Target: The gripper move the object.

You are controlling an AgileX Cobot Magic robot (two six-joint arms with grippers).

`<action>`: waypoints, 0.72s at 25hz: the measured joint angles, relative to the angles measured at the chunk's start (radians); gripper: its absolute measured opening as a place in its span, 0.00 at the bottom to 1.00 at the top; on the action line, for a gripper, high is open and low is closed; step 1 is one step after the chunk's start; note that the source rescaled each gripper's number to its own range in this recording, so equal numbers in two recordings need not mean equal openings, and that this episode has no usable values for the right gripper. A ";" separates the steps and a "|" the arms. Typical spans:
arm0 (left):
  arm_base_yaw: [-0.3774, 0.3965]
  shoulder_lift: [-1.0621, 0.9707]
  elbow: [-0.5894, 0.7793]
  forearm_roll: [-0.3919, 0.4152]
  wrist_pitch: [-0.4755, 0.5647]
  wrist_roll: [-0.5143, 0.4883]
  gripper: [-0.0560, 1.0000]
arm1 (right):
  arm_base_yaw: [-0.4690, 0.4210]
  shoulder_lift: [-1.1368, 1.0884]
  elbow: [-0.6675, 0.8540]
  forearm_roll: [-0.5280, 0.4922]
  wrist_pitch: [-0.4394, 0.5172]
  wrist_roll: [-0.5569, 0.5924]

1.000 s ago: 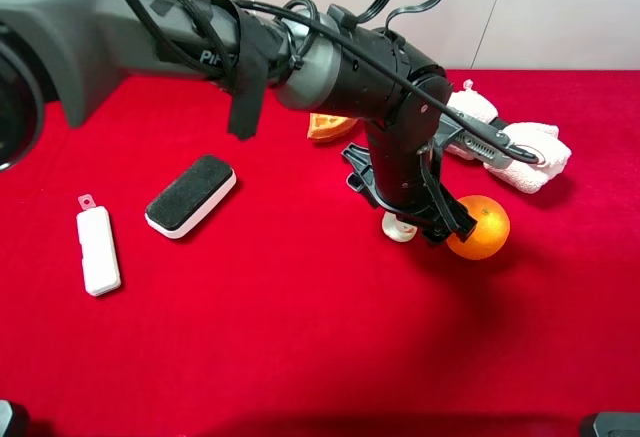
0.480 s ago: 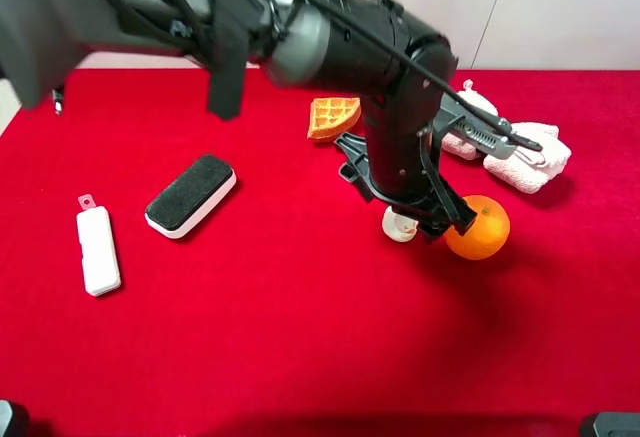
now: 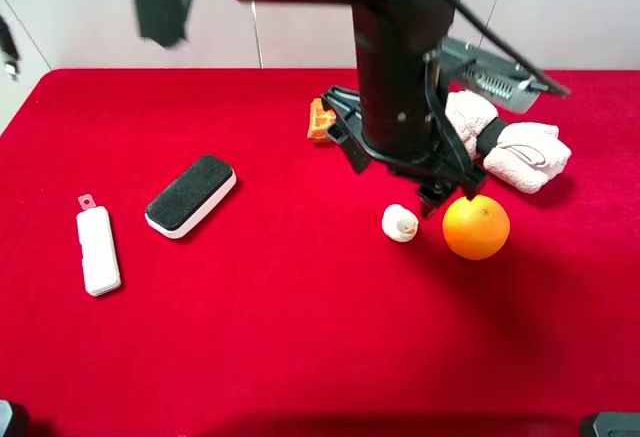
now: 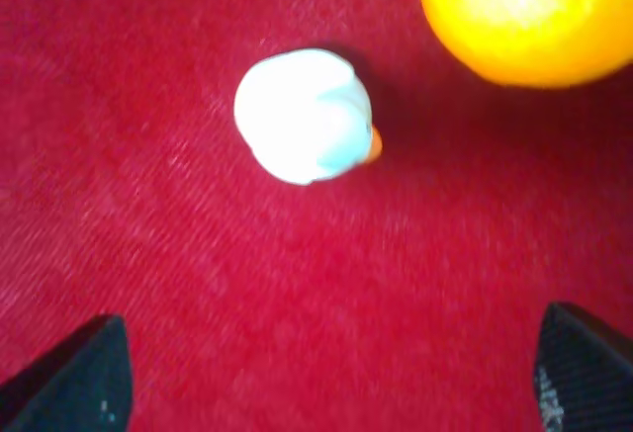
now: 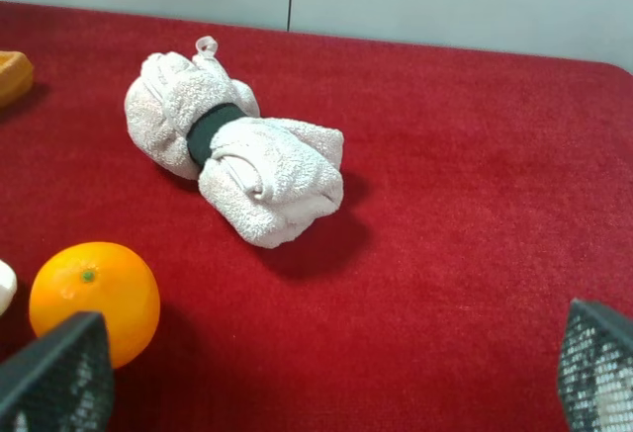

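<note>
Red tabletop (image 3: 300,357) carrying the cream-white knob-shaped object (image 3: 400,224), lying free just beside the orange (image 3: 476,227), left gripper (image 4: 321,378) poised above with fingers (image 4: 79,378) spread wide and empty; a skewed descent could catch the orange and roll it toward the rolled towel (image 3: 510,147) behind.

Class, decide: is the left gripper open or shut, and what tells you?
Open. The left gripper shows its fingertips wide apart in its wrist view; the small white object lies untouched.

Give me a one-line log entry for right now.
left hand open, above object | object loose on red cloth, beside orange | right hand open, empty
</note>
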 joint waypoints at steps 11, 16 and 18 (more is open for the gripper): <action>0.000 -0.174 -0.001 0.000 0.169 0.003 0.69 | 0.000 0.000 0.000 0.000 0.000 0.000; 0.000 -0.252 -0.001 0.000 0.191 0.041 0.71 | 0.000 0.000 0.000 0.000 0.000 0.000; 0.000 -0.282 -0.001 0.000 0.191 0.050 0.72 | 0.000 0.000 0.000 0.000 0.000 0.000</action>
